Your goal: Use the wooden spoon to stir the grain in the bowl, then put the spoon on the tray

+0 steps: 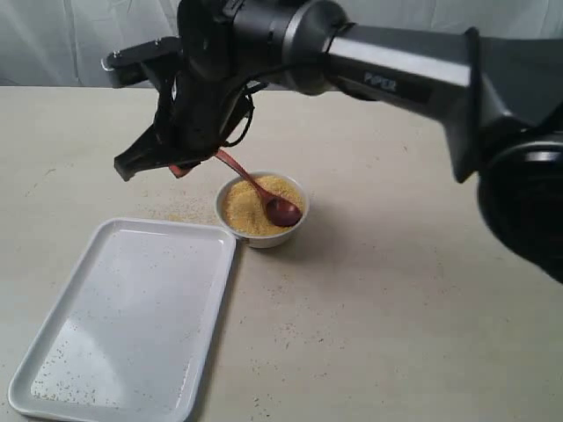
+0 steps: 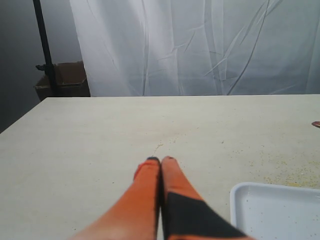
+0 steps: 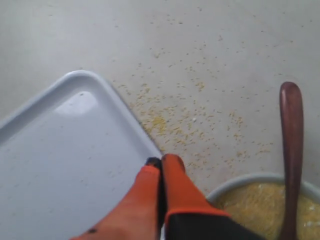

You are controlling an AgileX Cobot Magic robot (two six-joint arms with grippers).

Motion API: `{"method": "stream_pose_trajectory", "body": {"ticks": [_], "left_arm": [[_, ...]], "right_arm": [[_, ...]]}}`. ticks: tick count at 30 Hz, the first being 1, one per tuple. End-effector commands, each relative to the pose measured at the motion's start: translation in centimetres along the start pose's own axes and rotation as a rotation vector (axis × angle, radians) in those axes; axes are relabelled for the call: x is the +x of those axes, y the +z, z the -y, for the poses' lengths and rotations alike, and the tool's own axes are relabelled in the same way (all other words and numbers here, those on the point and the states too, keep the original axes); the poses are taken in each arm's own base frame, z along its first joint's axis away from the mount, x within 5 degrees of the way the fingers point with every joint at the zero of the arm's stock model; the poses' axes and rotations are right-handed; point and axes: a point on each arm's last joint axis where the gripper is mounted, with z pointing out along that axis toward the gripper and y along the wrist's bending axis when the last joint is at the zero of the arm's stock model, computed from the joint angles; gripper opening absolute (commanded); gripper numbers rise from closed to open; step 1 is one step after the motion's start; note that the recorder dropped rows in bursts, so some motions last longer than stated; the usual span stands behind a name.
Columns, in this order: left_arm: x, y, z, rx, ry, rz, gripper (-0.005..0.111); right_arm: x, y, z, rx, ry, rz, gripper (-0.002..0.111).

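The white bowl [image 1: 262, 237] holds golden grain [image 1: 242, 209]. The dark wooden spoon [image 1: 253, 185] rests with its head in the grain, its handle leaning out over the rim toward the back left. My right gripper [image 1: 179, 168] reaches across and hovers by the handle's end, shut and empty. In the right wrist view this gripper [image 3: 162, 161] is over the tray [image 3: 60, 165] corner, with the spoon [image 3: 291, 150] apart to one side, above the bowl [image 3: 235, 184]. My left gripper [image 2: 160, 160] is shut above bare table next to the tray [image 2: 275, 210].
The white tray [image 1: 132, 316] lies at the front left, touching the bowl's side. Spilled grains [image 1: 176, 211] dot the table between tray and bowl. A white curtain [image 2: 200, 45], a cardboard box [image 2: 70, 77] and a black pole [image 2: 42, 45] stand beyond the table's far edge.
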Motion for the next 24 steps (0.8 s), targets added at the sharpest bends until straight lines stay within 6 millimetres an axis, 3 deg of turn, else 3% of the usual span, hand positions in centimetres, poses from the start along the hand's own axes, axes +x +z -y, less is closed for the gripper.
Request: {"method": "stream_pose_trajectory", "body": {"ticks": [1, 10, 24], "left_arm": [[0.0, 0.0, 0.0, 0.0, -0.006, 0.016, 0.0], [0.0, 0.0, 0.0, 0.0, -0.006, 0.016, 0.0], [0.0, 0.0, 0.0, 0.0, -0.006, 0.016, 0.0]], "right_arm": [[-0.9, 2.3, 1.0, 0.082, 0.002, 0.034, 0.0], [-1.3, 5.6, 3.5, 0.19, 0.064, 0.039, 0.0], [-0.1, 5.3, 8.9, 0.314, 0.193, -0.026, 0.0]]}}
